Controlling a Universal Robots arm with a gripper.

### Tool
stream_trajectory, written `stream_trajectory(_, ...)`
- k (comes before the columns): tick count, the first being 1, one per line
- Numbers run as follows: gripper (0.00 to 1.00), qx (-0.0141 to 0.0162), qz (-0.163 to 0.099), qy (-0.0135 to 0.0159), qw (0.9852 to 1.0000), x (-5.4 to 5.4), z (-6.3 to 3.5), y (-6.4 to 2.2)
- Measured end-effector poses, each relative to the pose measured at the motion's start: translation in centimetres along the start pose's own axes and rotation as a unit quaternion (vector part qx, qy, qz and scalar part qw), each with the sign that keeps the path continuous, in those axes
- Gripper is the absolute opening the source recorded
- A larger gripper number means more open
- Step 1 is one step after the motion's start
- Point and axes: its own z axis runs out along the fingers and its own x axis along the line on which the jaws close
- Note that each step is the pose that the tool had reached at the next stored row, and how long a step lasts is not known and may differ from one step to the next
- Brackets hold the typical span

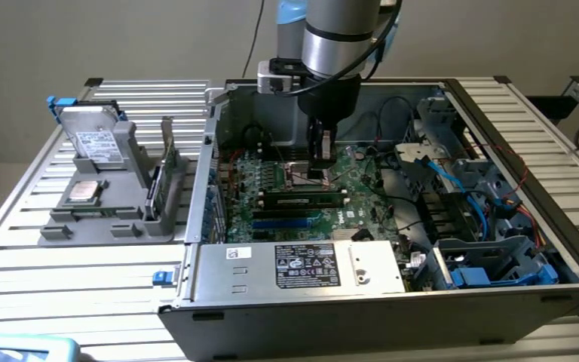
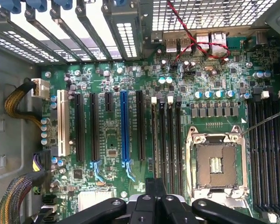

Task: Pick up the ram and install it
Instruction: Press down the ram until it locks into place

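Black robot hand [image 1: 320, 167] is down inside the open grey metal computer case [image 1: 370, 302], over the green motherboard [image 2: 111, 93], fingers closed, nothing visibly held. The long thin green ram stick [image 1: 303, 200] sits in a black slot just beside the hand. Case sits on the slatted metal desk [image 1: 68, 271].

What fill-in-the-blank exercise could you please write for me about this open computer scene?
The gripper hangs inside the open computer ____.
The ram lies on the green ____.
The processor socket is ____.
The silver processor chip rests on the grey holder at the exterior view's ____.
Missing words: case; motherboard; empty; left.
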Motion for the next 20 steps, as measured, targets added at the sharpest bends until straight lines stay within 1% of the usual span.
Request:
stream_trajectory(3, 0.11, 0.0, 0.0, 0.0, 1.0, 0.0, 0.0, 0.0)
stream_trajectory(4, 0.11, 0.0, 0.0, -0.0003, 1.0, 0.0, 0.05, 0.0)
stream_trajectory(5, 0.11, -0.0001, 0.0, -0.0016, 1.0, 0.0, 0.19, -0.02)
stream_trajectory(6, 0.11, -0.0001, 0.0, -0.0024, 1.0, 0.0, 0.37, -0.04)
stream_trajectory(8, 0.11, -0.0002, 0.0, -0.0025, 1.0, 0.0, 0.73, -0.15)
stream_trajectory(10, 0.11, -0.0002, 0.0, -0.0026, 1.0, -0.1, 1.08, -0.38)
stream_trajectory(15, 0.11, -0.0002, 0.0, -0.0027, 1.0, -0.2, 1.94, -1.39)
stream_trajectory(20, 0.11, -0.0002, 0.0, -0.0029, 1.0, -0.2, 2.85, -1.55)
